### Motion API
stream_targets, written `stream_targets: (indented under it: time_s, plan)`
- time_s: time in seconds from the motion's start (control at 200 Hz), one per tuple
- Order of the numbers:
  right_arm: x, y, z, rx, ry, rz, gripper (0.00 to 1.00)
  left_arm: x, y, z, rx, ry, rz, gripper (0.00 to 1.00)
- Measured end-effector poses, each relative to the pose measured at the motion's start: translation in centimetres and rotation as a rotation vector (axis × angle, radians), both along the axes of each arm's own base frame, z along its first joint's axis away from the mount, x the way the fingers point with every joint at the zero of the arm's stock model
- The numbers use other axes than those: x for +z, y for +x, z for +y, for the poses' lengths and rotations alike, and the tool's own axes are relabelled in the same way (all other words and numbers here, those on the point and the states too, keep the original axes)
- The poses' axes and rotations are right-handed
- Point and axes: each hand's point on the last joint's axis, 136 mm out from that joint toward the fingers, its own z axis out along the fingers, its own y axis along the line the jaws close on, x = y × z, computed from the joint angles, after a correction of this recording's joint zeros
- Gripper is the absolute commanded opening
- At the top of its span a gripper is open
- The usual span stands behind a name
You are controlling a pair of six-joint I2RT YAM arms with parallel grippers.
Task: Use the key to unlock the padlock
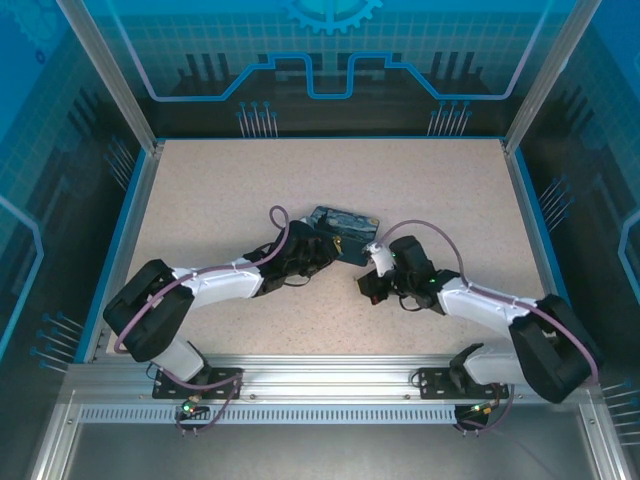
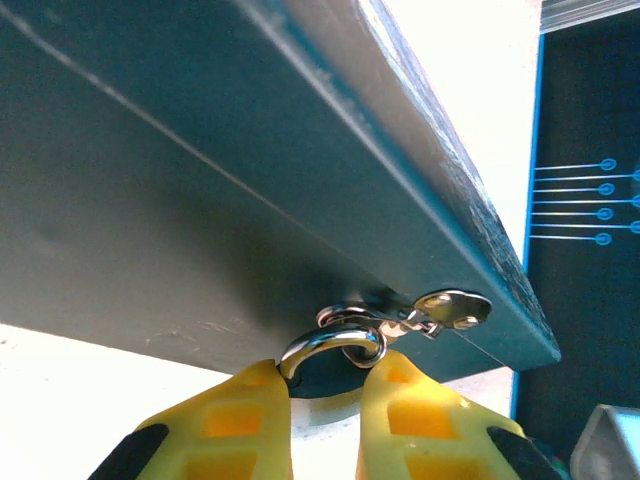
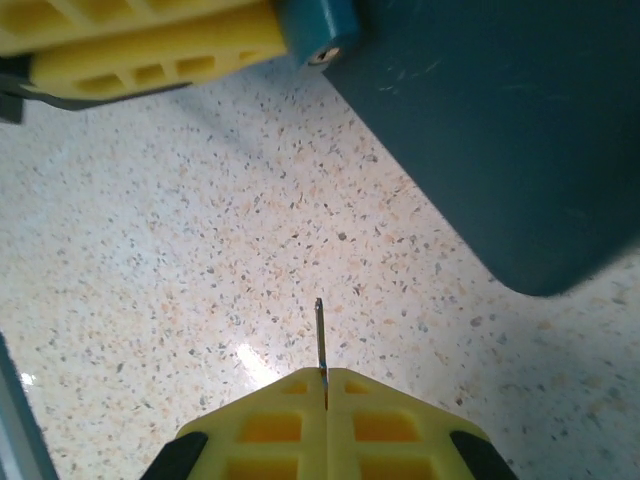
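Pinching the padlock (image 3: 318,28) by its body, the left fingers (image 2: 240,425) stand narrow, clamped on it at the near-left side of the box (image 1: 345,232), mid-table. Shackle (image 2: 332,348) is threaded thru the box's hasp (image 2: 452,308), so the lock can't travel far. The grip prob. serves to steady it & present the keyhole end to the right arm: the right wrist view shows that end w/ a small hole facing out. Key (image 3: 319,335) is nipped btwn the right fingers (image 3: 270,425), shut tight on it, blade poking out ahead as a thin sliver above the table (image 3: 200,260). It sits right of & nearer than the padlock, apart from it. Blade points roughly at the keyhole, so this looks like the line-up before insertion; not yet in.
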Motion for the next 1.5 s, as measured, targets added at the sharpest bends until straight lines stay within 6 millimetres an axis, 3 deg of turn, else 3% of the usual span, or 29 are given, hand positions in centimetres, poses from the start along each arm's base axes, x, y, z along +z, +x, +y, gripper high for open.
stream_targets:
  time_s: [0.375, 1.226, 1.501]
  plan:
    - [1.2, 2.8, 1.5, 0.064, -0.045, -0.111, 0.00, 0.0, -0.3, -0.3, 0.011, -0.052, 0.038, 0.00]
    - [1.5, 4.2, 1.1, 0.036, -0.082, -0.135, 0.00, 0.7, -0.2, -0.5, 0.004, -0.087, 0.013, 0.00]
    - [1.9, 4.6, -0.4, -0.017, -0.071, -0.130, 0.00, 1.0, 0.2, 1.0, 0.029, -0.060, -0.020, 0.15]
